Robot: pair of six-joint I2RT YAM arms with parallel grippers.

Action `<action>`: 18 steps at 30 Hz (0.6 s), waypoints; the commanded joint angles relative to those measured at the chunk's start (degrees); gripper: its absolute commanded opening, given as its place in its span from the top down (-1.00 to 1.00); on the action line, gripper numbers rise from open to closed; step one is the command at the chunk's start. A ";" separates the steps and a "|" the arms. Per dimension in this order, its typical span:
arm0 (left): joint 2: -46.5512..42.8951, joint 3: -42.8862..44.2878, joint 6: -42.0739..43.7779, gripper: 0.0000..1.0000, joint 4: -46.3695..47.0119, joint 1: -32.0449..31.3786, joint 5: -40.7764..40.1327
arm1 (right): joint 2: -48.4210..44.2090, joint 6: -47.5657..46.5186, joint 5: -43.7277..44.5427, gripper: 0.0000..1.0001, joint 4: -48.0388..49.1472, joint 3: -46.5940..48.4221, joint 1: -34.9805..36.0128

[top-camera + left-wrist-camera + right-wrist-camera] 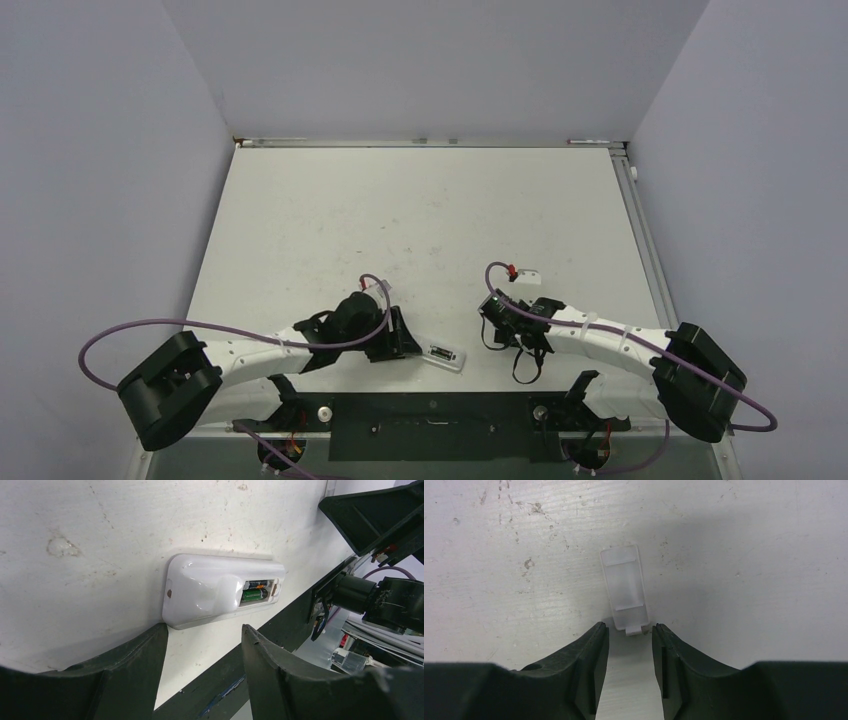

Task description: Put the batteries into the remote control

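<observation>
Two batteries [254,594] lie side by side in the uncovered bay [274,588] of the remote [210,587], one with a green wrap and the other dark with a little orange. The remote lies face-down on the white table [400,210]. In the left wrist view the bay is at its 3 o'clock end and a small dark dot sits near its 9 o'clock end.

From above, the remote is close to the near edge of the table, between the two arms. It is just beside the left gripper [205,629], at about 4 o'clock from it, and lies slightly askew to the table edge. That gripper's jaws are spread and grasp nothing. The wrist view shows the remote just beyond the fingertips, toward 12 o'clock, and I cannot tell whether the left tip touches its edge.

One clear plastic cover [624,587] lies flat on the table in front of the right gripper [630,628], running from the fingertips toward 12 o'clock. Its small tab points back into the gap between the tips. The jaws are parted a little wider than the cover's near end and are not clenched on it — the picture does not settle whether either pad brushes it.

The table is scuffed and speckled, and a dark base plate [430,425] runs along its 6 o'clock edge.
</observation>
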 commanded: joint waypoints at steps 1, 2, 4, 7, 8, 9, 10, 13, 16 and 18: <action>1.18 0.86 3.19 -0.08 -1.80 1.41 -0.55 | 0.50 -0.04 0.13 0.27 1.86 -0.32 -0.34; 1.36 0.94 3.35 -0.08 -1.73 1.67 -0.35 | 0.69 -0.09 -0.02 0.28 1.96 -0.29 -0.34; 1.73 1.17 3.65 -0.08 -1.55 2.04 -0.11 | 1.30 -0.21 -0.13 0.30 2.06 -0.10 -0.43; 2.54 1.61 4.07 -0.08 -1.50 2.41 0.20 | 1.82 -0.42 -0.13 0.34 2.22 0.08 -0.44; 2.80 1.72 4.19 -0.07 -1.39 2.45 0.32 | 1.96 -0.51 -0.25 0.37 2.42 0.08 -0.43; 3.02 1.82 4.28 -0.07 -1.36 2.51 0.50 | 2.08 -0.61 -0.33 0.41 2.61 0.09 -0.50; 3.07 1.84 4.30 -0.07 -1.27 2.57 0.54 | 2.21 -0.72 -0.47 0.44 2.67 0.04 -0.46; 3.19 1.84 4.39 -0.07 -1.19 2.68 0.84 | 2.48 -0.98 -0.98 0.53 2.85 0.07 -0.56; 2.82 1.68 4.48 -0.07 -1.41 2.72 0.86 | 2.34 -1.22 -1.52 0.60 3.24 -0.30 -0.52; 2.52 1.58 4.52 -0.07 -1.51 2.89 0.82 | 2.27 -1.32 -1.84 0.71 3.57 -0.43 -0.52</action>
